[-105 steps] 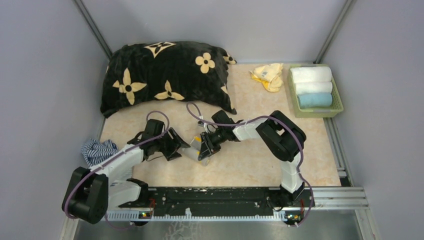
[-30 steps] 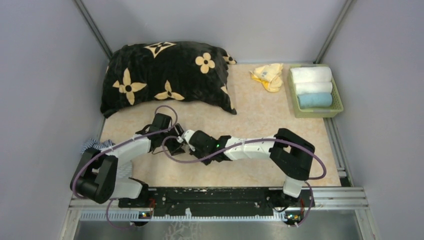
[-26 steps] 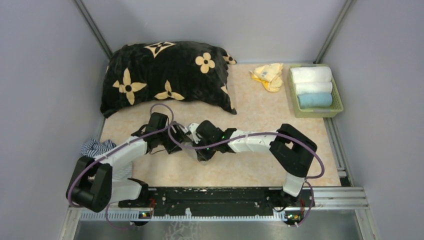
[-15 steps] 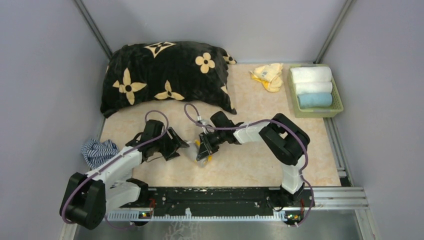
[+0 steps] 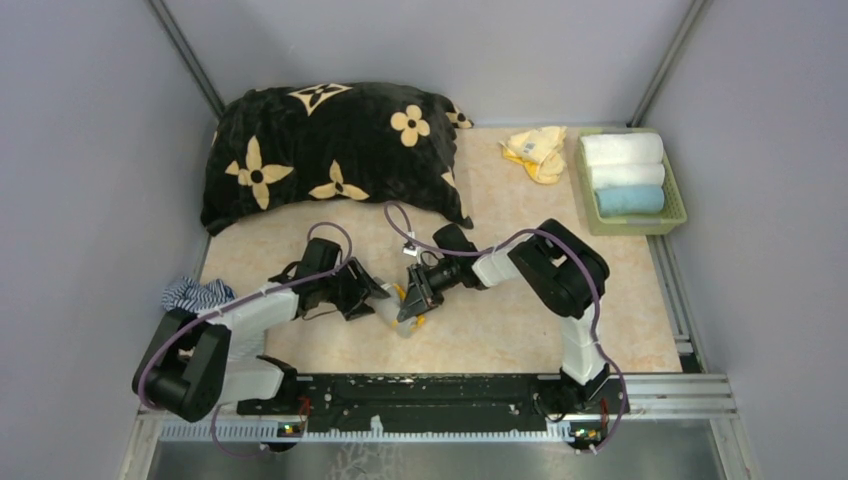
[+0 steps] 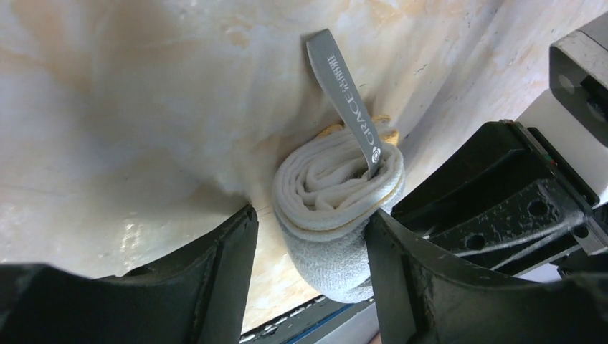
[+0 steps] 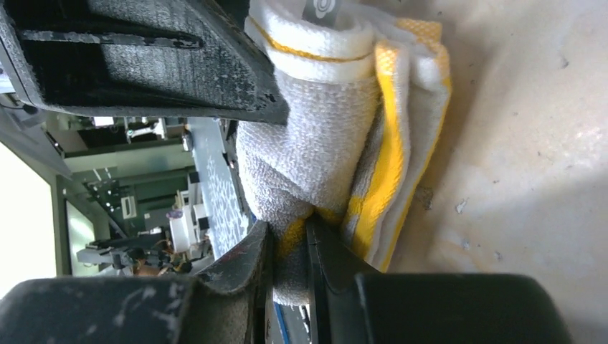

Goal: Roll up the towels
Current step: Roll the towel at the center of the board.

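Though half-hidden overhead, rolled towel (image 6: pixel 326 197) shows tag (image 6: pixel 343 89).

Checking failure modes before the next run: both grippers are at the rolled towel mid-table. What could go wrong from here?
1. The right gripper pinches only a small outer fold of the towel; pulling away could unwind it.
2. The left gripper straddles the towel loosely, so it may not hold it back.
3. The grey tag sticks out and could snag a finger.
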Available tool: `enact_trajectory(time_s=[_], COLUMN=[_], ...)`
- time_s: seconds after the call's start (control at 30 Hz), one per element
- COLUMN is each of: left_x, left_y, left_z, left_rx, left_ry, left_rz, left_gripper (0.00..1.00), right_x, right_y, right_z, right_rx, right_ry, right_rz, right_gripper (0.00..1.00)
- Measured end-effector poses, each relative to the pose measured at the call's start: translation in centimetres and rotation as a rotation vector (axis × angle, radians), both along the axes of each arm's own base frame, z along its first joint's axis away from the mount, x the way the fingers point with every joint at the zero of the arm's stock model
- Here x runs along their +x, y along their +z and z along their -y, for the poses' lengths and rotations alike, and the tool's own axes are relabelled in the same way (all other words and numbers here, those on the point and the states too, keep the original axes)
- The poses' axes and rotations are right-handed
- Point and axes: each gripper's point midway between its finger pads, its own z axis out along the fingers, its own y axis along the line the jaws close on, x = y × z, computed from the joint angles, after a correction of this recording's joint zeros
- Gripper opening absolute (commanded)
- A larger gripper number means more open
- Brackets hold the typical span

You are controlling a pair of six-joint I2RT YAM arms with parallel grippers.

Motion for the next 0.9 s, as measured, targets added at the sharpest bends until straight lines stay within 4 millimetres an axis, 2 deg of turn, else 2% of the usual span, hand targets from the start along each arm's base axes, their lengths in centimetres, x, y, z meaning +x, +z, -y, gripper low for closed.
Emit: enact_trajectory(time_s=[0.17,0.37,0.47,0.53,0.57,0.6,0.7,0.8,0.9], left_x=[0.4,0.5,0.5,0.5,0.5,0.5,0.6,0.6,0.6], left_y=[-0.2,-0.2,-0.3,-0.4,-0.4,-0.4,-0.4,-0.4,-0.4], left_z=[0.8,0.8,0.8,0.8,0.9,0.9,1.0,1.1,1.1], left_rx=[-0.013,-0.011,-0.013,-0.017,-0.020,-0.023,-0.030,-0.032,-0.035], left_ry=[-0.011,-0.006,0.001,0.004,0.005,0.006,0.008,0.009,0.012], left_rz=[-0.010,-0.013,-0.020,-0.025,-0.028,-0.029,-0.031,-0.033,-0.035], left_gripper=[0.60,0.59,0.59,0.59,0.59,0.59,0.59,0.59,0.59], right_x=[0.5,1.4,1.7,1.5,2.0,1.2,0.7,-0.2,-0.8], right_y=[0.3,0.8,1.9,3.0,4.0,4.2,5.4,5.8,5.1], right_z=[0.7,2.3,2.1,1.4,1.2,0.7,-0.2,-0.6,-0.9], right_rx=[-0.064,-0.257,-0.359,-0.414,-0.451,-0.449,-0.514,-0.566,-0.622], right_ry=[-0.036,-0.090,-0.084,-0.069,-0.079,-0.058,-0.040,-0.003,0.046], right_rz=[0.066,0.273,0.445,0.577,0.672,0.696,0.886,1.025,1.122], right_gripper=[0.42,0.55,0.57,0.58,0.58,0.58,0.58,0.58,0.58])
